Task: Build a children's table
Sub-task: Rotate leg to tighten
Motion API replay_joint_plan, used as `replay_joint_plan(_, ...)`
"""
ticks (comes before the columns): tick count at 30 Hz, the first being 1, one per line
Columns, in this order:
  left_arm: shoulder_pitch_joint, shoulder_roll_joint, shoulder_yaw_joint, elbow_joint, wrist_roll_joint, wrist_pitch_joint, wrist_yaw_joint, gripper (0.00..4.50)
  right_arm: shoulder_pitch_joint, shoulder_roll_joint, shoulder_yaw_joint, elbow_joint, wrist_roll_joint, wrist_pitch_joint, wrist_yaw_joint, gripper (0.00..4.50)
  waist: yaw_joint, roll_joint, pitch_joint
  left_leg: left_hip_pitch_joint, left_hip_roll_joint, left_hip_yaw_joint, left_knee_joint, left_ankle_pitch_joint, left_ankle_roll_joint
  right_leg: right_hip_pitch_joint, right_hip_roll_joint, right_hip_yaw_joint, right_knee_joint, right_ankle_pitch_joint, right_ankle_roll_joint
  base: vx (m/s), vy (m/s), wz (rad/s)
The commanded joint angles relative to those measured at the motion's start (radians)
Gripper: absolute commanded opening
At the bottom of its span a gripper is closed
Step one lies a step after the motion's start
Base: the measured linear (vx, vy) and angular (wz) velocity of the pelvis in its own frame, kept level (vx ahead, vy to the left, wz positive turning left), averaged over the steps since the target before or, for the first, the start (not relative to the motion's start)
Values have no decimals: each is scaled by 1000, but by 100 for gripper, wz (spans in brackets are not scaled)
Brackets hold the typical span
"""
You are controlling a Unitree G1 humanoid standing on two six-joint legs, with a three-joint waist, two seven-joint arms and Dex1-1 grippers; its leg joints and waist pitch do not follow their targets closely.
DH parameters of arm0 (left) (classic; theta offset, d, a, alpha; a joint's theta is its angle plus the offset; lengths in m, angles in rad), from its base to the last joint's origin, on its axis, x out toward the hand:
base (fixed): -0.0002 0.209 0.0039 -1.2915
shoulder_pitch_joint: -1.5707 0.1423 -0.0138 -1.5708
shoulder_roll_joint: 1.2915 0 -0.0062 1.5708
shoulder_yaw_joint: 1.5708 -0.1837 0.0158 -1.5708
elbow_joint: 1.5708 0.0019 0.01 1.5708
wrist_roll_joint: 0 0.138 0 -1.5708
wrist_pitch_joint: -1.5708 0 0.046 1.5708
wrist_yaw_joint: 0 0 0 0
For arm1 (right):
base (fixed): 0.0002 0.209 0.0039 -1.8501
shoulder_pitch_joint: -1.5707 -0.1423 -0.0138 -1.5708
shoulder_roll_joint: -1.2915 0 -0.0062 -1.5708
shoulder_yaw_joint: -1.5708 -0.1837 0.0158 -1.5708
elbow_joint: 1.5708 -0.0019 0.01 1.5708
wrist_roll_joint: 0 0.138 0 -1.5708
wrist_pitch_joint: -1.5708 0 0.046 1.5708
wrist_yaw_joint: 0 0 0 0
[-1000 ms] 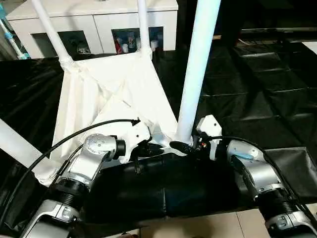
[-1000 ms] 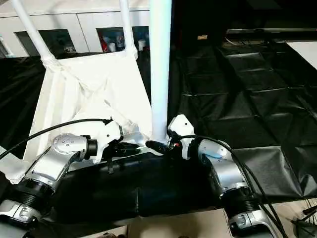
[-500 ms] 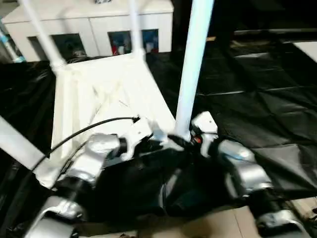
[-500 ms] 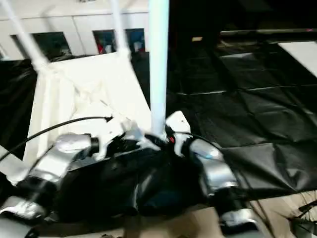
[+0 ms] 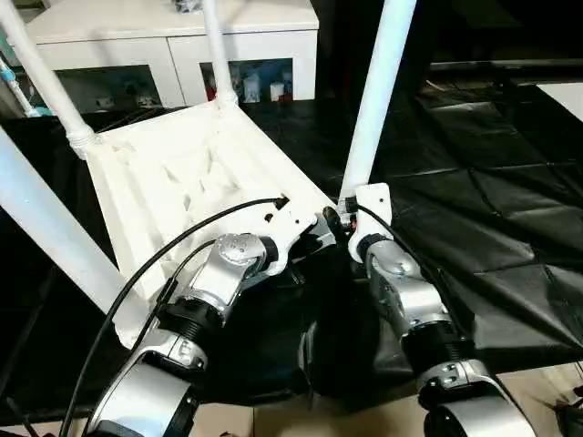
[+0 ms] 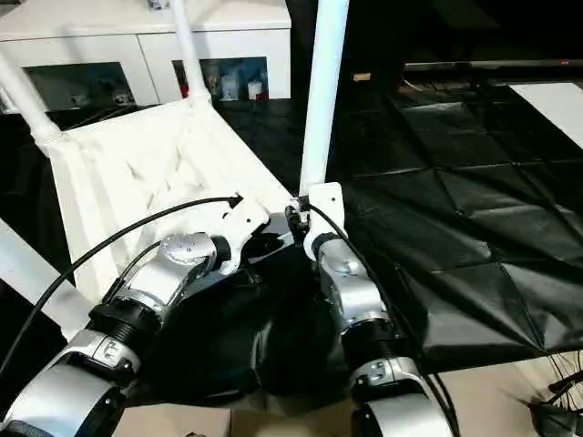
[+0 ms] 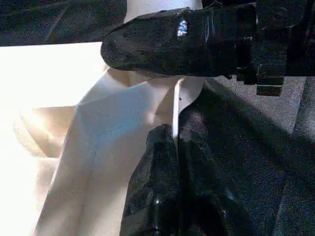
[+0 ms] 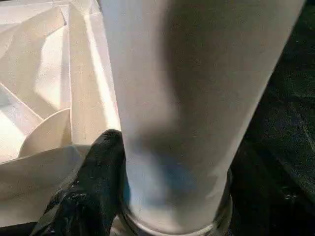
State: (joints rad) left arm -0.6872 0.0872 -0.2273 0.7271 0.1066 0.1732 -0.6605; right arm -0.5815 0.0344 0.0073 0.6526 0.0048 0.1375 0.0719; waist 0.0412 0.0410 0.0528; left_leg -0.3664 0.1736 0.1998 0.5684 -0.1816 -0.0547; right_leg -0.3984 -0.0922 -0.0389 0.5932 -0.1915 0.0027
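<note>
- No readable writing shows on any part.
- The children's table [image 5: 196, 173] lies upside down at centre-left on the black-draped tabletop [image 5: 474, 155], legs up.
- Right wrist view: the right gripper [image 6: 298, 218] has a black finger [image 8: 96, 182] against the base of the near leg [image 5: 375, 100].
- Left wrist view: the left gripper [image 7: 174, 147] has its fingers pinched on a thin white rib.
- The cabinet [image 5: 173, 45] at the top holds small bottles behind glass.
</note>
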Motion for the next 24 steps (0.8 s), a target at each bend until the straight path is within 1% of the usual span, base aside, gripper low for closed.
replay_joint_plan(1,12,-13,21,62,-2,-1,74,0,27,66,35,57,27,26,35,267,3,-17,-38,4,47,-26,-76,-265,54,31,-52,35,-83,-244,-195,0,0,0)
replay_joint_plan(2,13,-11,21,62,-3,-3,72,0,27,67,32,56,30,24,38,302,3,-17,-37,4,46,-26,-77,-273,54,31,-52,35,-85,-259,-191,0,0,0)
replay_joint_plan(3,11,-10,20,67,-3,-8,71,0,26,70,25,57,39,23,42,323,3,-17,-37,6,47,-26,-78,-285,50,29,-54,36,-88,-288,-185,0,0,0)
replay_joint_plan(4,12,-4,22,69,-5,-14,65,0,24,68,19,53,44,15,47,323,3,-15,-36,7,48,-27,-80,-292,48,28,-53,36,-89,-304,-178,0,0,0)
replay_joint_plan(5,12,-2,23,70,-6,-16,63,0,23,67,18,53,44,13,48,337,3,-16,-36,7,47,-27,-80,-293,47,27,-53,36,-90,-307,-175,0,0,0)
replay_joint_plan(7,16,5,24,68,-8,-20,51,0,22,59,19,47,40,9,49,345,1,-17,-33,4,47,-28,-84,-308,44,27,-53,36,-92,-330,-166,0,0,0)
replay_joint_plan(8,19,8,24,66,-8,-20,47,0,22,56,20,44,36,8,50,366,-1,-17,-33,2,47,-30,-84,-308,42,29,-54,36,-91,-336,-163,0,0,0)
replay_joint_plan(9,24,14,21,59,-11,-25,27,0,22,44,31,39,22,-11,60,373,-2,-15,-33,3,48,-30,-86,-317,38,26,-54,35,-94,-353,-159,0,0,0)
replay_joint_plan(10,24,15,20,59,-11,-25,25,0,22,42,32,38,21,-13,62,373,-3,-17,-34,4,48,-29,-84,-319,35,25,-54,37,-95,-352,-159,0,0,0)
replay_joint_plan(11,29,19,18,53,-13,-28,11,0,23,33,40,34,10,-27,71,390,-3,-17,-33,3,48,-30,-85,-315,35,26,-55,37,-94,-347,-160,0,0,0)
replay_joint_plan(12,35,24,15,47,-14,-35,-4,0,24,22,46,29,4,-38,87,390,-3,-16,-33,3,49,-30,-85,-310,37,25,-54,37,-94,-340,-161,0,0,0)
replay_joint_plan(13,46,35,8,33,-17,-57,-34,0,28,-1,59,8,-3,-69,122,390,-3,-19,-32,3,48,-28,-84,-306,41,24,-54,38,-94,-332,-165,0,0,0)
replay_joint_plan(14,53,41,3,24,-18,-73,-53,0,31,-14,66,-6,-7,-91,145,390,-1,-18,-34,1,49,-29,-83,-299,43,27,-55,37,-92,-323,-167,0,0,0)
replay_joint_plan(15,53,41,3,24,-18,-73,-53,0,31,-14,66,-6,-7,-91,145,390,-1,-19,-34,-1,50,-28,-82,-281,51,28,-56,37,-90,-298,-172,0,0,0)
replay_joint_plan(16,66,53,-6,6,-22,-94,-89,0,36,-40,80,-31,-7,-100,199,390,0,-17,-36,-2,48,-27,-80,-261,61,31,-56,37,-87,-265,-179,0,0,0)
replay_joint_plan(17,82,66,-16,-19,-30,-111,-133,0,45,-75,100,-61,-7,-109,267,390,1,-20,-37,-3,49,-27,-77,-247,76,35,-55,35,-84,-241,-185,0,0,0)
replay_joint_plan(18,98,78,-23,-43,-40,-121,-174,0,56,-111,124,-89,-7,-115,340,390,2,-21,-38,-4,50,-25,-75,-232,85,36,-55,36,-81,-216,-192,0,0,0)
replay_joint_plan(19,108,86,-27,-59,-47,-127,-200,0,64,-136,141,-108,-7,-119,388,390,4,-20,-40,-4,50,-22,-69,-190,107,36,-54,36,-75,-150,-210,0,0,0)
replay_joint_plan(20,108,86,-27,-59,-47,-127,-200,0,64,-136,141,-108,-7,-119,388,390,5,-19,-41,-5,50,-21,-66,-175,118,37,-53,35,-71,-120,-220,60,-16,2)
replay_joint_plan(21,122,96,-32,-83,-59,-126,-235,0,75,-174,166,-125,-22,-149,439,390,6,-18,-41,-5,49,-19,-64,-156,133,37,-52,34,-68,-87,-236,0,0,0)
replay_joint_plan(22,142,113,-41,-114,-71,-126,-281,0,90,-216,182,-151,-20,-168,505,390,7,-18,-42,-6,49,-18,-61,-140,142,38,-53,33,-65,-62,-246,0,0,0)
replay_joint_plan(23,142,113,-41,-114,-71,-126,-281,0,90,-216,182,-151,-20,-168,505,390,10,-19,-43,-5,51,-19,-61,-136,146,41,-54,32,-63,-50,-250,0,0,0)
replay_joint_plan(24,155,125,-48,-135,-78,-125,-312,0,102,-248,190,-174,-12,-176,557,390,12,-18,-42,-3,51,-17,-59,-126,156,40,-51,32,-61,-34,-258,0,0,0)
